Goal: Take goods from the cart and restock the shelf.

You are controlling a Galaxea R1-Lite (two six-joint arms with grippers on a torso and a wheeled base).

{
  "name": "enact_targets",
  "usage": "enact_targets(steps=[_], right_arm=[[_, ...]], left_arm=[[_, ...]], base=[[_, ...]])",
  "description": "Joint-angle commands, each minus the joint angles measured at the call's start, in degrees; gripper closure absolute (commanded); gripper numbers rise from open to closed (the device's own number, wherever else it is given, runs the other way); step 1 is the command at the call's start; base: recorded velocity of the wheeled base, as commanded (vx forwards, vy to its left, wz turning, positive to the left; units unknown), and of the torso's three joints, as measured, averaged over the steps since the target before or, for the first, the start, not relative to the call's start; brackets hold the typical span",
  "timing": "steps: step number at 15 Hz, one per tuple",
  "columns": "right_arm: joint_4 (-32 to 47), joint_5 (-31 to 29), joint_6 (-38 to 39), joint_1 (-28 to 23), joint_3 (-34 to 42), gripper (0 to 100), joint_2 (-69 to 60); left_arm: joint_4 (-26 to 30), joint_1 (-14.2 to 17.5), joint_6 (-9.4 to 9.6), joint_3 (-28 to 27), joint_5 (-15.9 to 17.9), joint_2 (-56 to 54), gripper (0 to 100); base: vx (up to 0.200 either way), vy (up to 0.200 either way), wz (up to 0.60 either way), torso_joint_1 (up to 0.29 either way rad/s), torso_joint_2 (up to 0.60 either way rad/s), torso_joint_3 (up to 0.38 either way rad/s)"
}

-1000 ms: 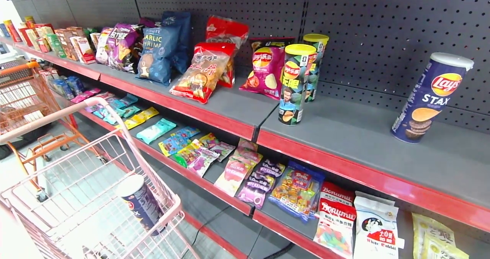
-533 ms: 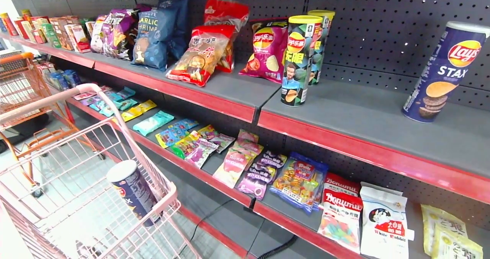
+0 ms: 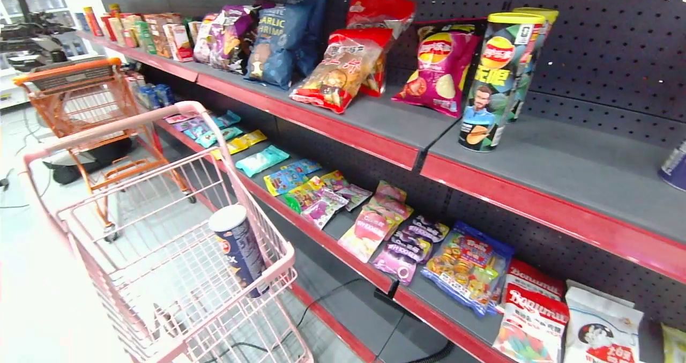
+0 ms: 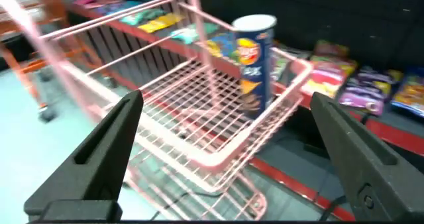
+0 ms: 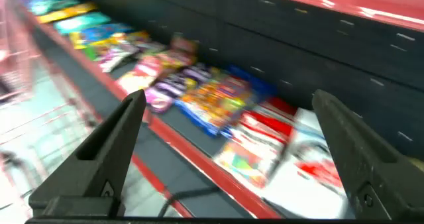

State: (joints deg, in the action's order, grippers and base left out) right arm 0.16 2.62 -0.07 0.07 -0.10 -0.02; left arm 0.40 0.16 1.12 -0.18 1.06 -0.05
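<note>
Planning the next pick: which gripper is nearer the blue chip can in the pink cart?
Left. The left gripper, open, faces the blue chip can in the pink cart; the right gripper, open, faces shelved candy bags, away from it.

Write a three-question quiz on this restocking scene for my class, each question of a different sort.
1. True or false: the blue chip can stands inside the pink cart.
2. The left gripper is: A) open and empty; B) shut on a can; C) shut on a bag.
3. Fill in: the two yellow-lidded cans stand on the ___ shelf.

Key: 1 true; 2 A; 3 upper.
</note>
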Motion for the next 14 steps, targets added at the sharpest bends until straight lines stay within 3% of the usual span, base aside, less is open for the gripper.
enact_targets(steps=[1,4,7,8,9,10,11,12,14], right_arm=[[0.0,0.0,0.0,0.0,0.0,0,0.0],[0.0,0.0,0.0,0.0,0.0,0,0.0],[0.0,0.0,0.0,0.0,0.0,0,0.0],[0.0,0.0,0.0,0.0,0.0,0,0.0],[0.0,0.0,0.0,0.0,0.0,0,0.0],[0.0,0.0,0.0,0.0,0.0,0,0.0],[0.0,0.0,0.0,0.0,0.0,0,0.0],[0.0,0.0,0.0,0.0,0.0,0,0.0],[0.0,0.0,0.0,0.0,0.0,0,0.0]], left_arm=[[0.0,0.0,0.02,0.0,0.1,0.0,0],[0.0,-0.2,0.11,0.0,0.3,1.1,0],[-0.1,-0.2,0.28,-0.1,3.9,1.3,0],[-0.1,-0.3,0.11,-4.8,3.9,3.7,0],[-0.1,-0.3,-1.56,-14.3,2.6,14.5,0],[-0.4,0.4,-10.97,-26.9,-2.0,29.3,0],[-0.4,1.1,-13.78,-31.8,-7.4,38.6,0],[-0.6,2.4,-13.16,-32.2,-10.6,45.0,0],[-5.9,2.7,-12.81,-28.3,-7.8,53.0,0]], base=[[0.0,0.0,0.0,0.0,0.0,0.0],[0.0,0.0,0.0,0.0,0.0,0.0],[0.0,0.0,0.0,0.0,0.0,0.0],[0.0,0.0,0.0,0.0,0.0,0.0],[0.0,0.0,0.0,0.0,0.0,0.0],[0.0,0.0,0.0,0.0,0.0,0.0],[0.0,0.0,0.0,0.0,0.0,0.0],[0.0,0.0,0.0,0.0,0.0,0.0],[0.0,0.0,0.0,0.0,0.0,0.0]])
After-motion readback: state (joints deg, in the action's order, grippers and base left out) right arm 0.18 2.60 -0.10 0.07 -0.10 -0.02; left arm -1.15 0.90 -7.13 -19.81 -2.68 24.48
